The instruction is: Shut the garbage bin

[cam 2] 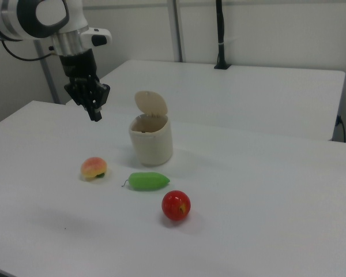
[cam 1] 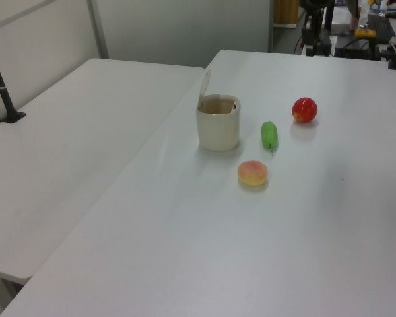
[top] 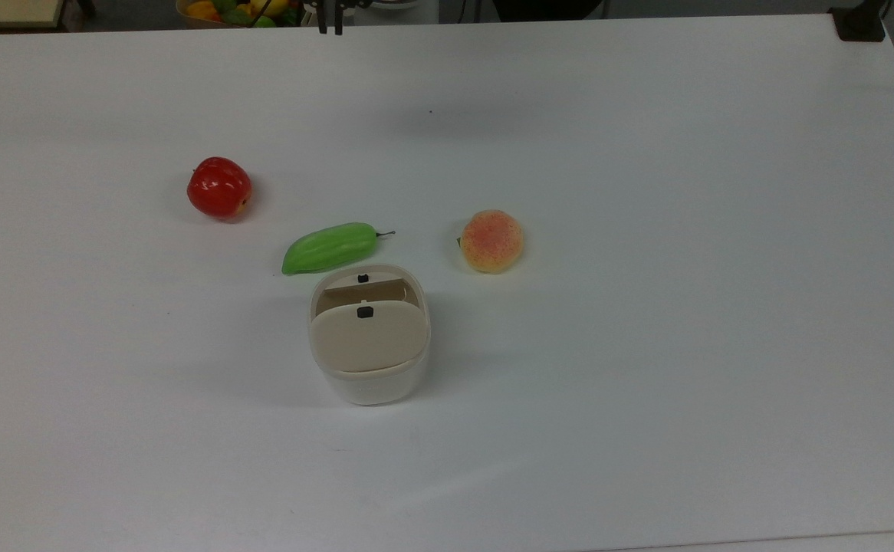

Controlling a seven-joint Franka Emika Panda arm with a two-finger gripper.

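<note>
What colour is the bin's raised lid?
Beige, on the cream-white plastic garbage bin; its flat hinged lid shows best in the top view.

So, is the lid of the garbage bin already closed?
No, the lid stands upright above the open garbage bin in the right view.

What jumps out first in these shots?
The cream bin mid-table with its lid standing open. Three toy fruits lie close by it: a red apple, a green pod and a peach. In the right view the claw hangs above the table, off to the right view's left of the bin.
</note>
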